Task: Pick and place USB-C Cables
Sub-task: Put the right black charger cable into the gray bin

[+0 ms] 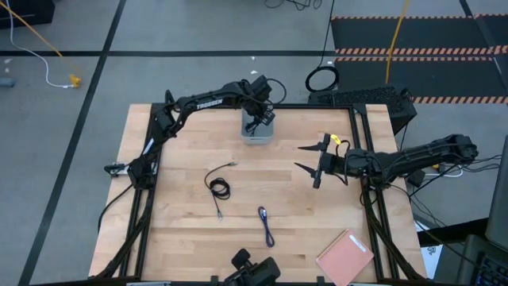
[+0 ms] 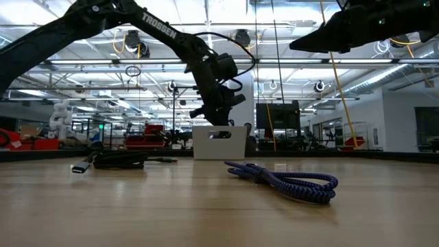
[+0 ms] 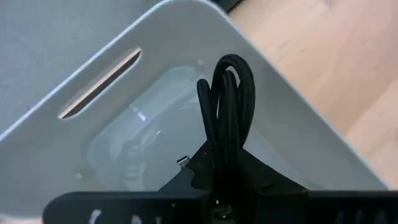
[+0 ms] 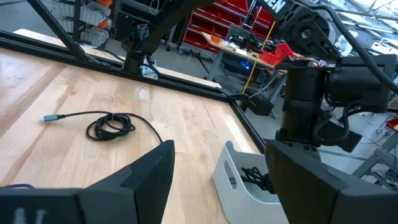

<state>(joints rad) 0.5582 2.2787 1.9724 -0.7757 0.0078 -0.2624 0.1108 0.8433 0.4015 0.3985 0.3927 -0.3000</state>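
A white bin with a slot handle stands at the table's far middle. My left gripper reaches down into it, shut on a black USB-C cable. A second black cable lies loosely coiled on the table's middle, its plug stretched out to one side. A blue-purple cable lies nearer the front edge. My right gripper hovers open above the table's right half, holding nothing. My left gripper pinches the folded black cable between its two fingers, across several strands. The fingers slant down from above into the bin. The cable's loop sticks out past the fingertips toward the bin's floor; whether it touches there I cannot tell.
A pink notebook lies at the table's front right corner. A dark camera mount sits at the front edge. Bare wood spreads between the two loose cables and the bin.
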